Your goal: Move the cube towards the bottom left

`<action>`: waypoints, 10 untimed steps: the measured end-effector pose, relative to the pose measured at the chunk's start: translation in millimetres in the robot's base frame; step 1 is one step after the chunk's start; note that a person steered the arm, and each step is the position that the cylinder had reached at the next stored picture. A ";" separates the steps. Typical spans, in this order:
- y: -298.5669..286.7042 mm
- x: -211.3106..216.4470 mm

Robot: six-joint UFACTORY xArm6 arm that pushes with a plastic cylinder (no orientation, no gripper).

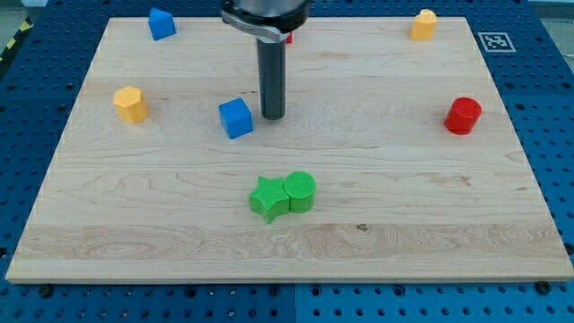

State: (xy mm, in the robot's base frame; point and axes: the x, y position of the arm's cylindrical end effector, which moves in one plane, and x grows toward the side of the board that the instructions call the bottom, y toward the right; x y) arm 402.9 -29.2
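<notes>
A blue cube (236, 117) sits on the wooden board (404, 206), left of the middle. My tip (273, 116) rests on the board just to the cube's right, a small gap apart from it. The rod rises from there to the view's top.
A blue house-shaped block (161, 23) is at the top left and a yellow hexagonal block (131, 104) at the left. A green star (268, 198) touches a green cylinder (301, 191) below the middle. A red cylinder (464, 116) is at the right, a yellow block (423, 24) at the top right. A red block (289, 38) peeks out behind the rod.
</notes>
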 end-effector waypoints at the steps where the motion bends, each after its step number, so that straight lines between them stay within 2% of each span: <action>1: -8.3 0.2; 4: -58.2 2.5; 6: -84.8 80.8; 7: -99.9 98.3; 8: -96.1 114.8; 9: -63.5 131.2; 10: -52.0 118.7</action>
State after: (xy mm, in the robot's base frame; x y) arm 521.5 -81.2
